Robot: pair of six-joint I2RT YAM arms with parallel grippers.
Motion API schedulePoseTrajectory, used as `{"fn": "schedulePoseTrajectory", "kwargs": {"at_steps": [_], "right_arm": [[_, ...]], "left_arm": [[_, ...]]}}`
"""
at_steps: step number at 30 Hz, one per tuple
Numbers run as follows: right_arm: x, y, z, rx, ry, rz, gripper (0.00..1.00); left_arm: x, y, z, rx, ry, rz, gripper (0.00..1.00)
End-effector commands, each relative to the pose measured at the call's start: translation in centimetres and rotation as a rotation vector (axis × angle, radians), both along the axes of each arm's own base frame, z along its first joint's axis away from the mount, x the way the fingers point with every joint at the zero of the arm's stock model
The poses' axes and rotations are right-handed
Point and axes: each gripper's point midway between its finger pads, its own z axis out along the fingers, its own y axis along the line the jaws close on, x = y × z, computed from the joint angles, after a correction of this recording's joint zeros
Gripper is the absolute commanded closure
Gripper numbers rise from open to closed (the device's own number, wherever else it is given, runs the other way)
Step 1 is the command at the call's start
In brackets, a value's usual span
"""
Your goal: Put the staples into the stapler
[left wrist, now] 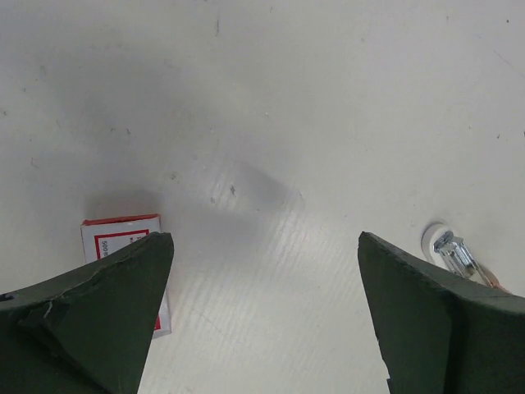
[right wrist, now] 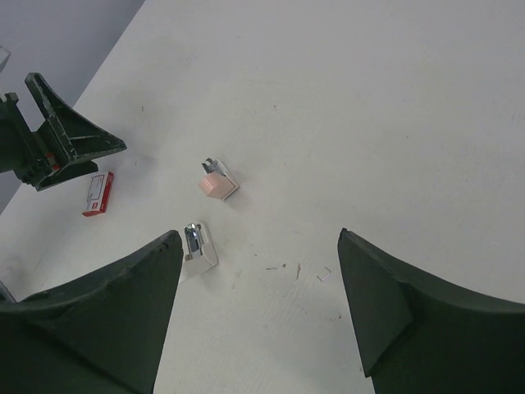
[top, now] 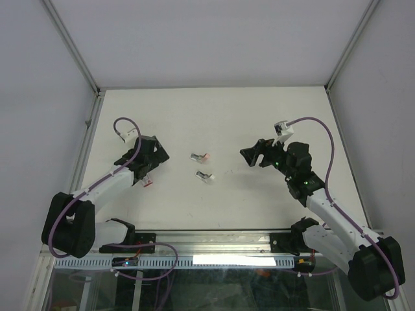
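While the left gripper (top: 157, 163) and right gripper (top: 249, 159) hang open and empty, the stapler (top: 201, 157) lies flat between them, about equally near both, its long axis roughly along the line joining them.

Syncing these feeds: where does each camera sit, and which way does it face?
Top external: above, behind the arms, looking down at the table; both show.
Left wrist: looks down past the left fingers at the red-and-white box.
Right wrist: faces leftward past the right fingers; left fingers show too.
Both wrist views share the box.
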Motion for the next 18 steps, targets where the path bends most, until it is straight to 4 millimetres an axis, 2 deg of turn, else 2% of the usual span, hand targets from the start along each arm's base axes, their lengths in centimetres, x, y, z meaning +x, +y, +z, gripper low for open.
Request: {"fn": "schedulePoseTrajectory", "kwargs": {"at_steps": [1,5,10,18], "right_arm": [[0.1,0.1,1.6,0.036,-0.043,0.008,0.21],[0.0,0.2,1.7,0.041,-0.046,0.013,0.21],[0.1,0.2,1.7,0.052,-0.039,0.009,0.21],[0.3,-0.2,2.1,0.065,-0.029,-0.027,0.21]], "left_arm": [[0.4,0.2,1.2,0.038,-0.016,-0.013,0.02],[-1.6,1.2,1.0,0.038,0.003,0.032,0.03],[-3.3,3.0,0.9,0.068,0.017,0.112,0.1],[-4.2,4.1,-1.3,0.132,0.116,0.158,0.29]]}}
